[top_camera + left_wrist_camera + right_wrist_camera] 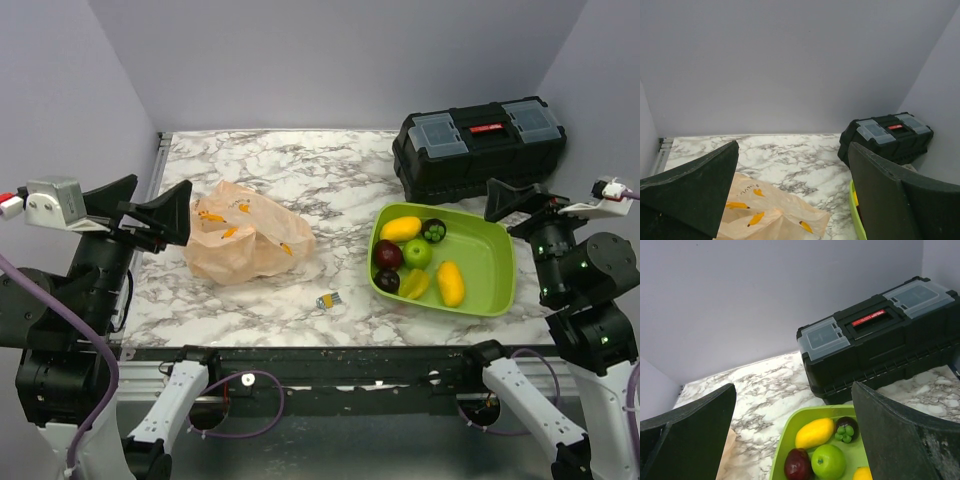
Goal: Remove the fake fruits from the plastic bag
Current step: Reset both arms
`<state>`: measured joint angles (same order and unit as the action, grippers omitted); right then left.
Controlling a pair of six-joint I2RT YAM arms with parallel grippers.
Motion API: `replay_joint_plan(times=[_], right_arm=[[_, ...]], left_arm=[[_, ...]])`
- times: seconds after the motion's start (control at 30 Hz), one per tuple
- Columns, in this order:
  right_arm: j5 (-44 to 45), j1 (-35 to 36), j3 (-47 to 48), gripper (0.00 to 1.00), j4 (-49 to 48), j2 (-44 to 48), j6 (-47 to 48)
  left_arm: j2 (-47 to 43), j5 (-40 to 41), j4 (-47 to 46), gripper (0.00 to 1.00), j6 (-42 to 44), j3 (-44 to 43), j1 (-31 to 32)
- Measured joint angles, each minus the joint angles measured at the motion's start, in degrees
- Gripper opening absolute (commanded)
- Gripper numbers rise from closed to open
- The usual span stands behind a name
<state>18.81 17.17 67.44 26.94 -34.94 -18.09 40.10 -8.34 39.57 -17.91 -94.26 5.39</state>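
**A:** Where do the grippers stand?

**B:** My left gripper [792, 150] hangs over the left side of the table [330, 180], fingers spread wide with nothing between them. My right gripper [794, 387] is the same, spread and empty, raised by the right side of the lime-green tray [492, 262].

**A:** And the fruit?

**B:** Working outward from me, a small yellow-and-grey clip [331, 300] lies near the front edge, between bag and tray and touching neither. Beyond it on the left, the plastic bag [245, 240] lies slumped and crumpled, just beside my left fingers. On the right, the fake fruits [415, 258] sit in the tray. They include a green apple [828, 461], a dark red one beside it and two yellow ovals. A black toolbox [478, 145] stands behind the tray, toward the back wall.

**A:** So which step is this?

**B:** The emptying looks done, or nearly done. I can't see inside the bag, though, and it has some bulk. For the next move I'd pinch a fold with the left gripper and lift, to check whether anything is left inside.
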Motion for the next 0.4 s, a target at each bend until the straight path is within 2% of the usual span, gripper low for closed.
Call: replay_joint_plan(times=[0.4], right_arm=[[1.01, 0.0, -1.68, 1.0, -0.11, 3.06, 0.15]], left_arm=[[-0.28, 1.03, -0.07, 0.92, 0.13, 2.71, 0.0]])
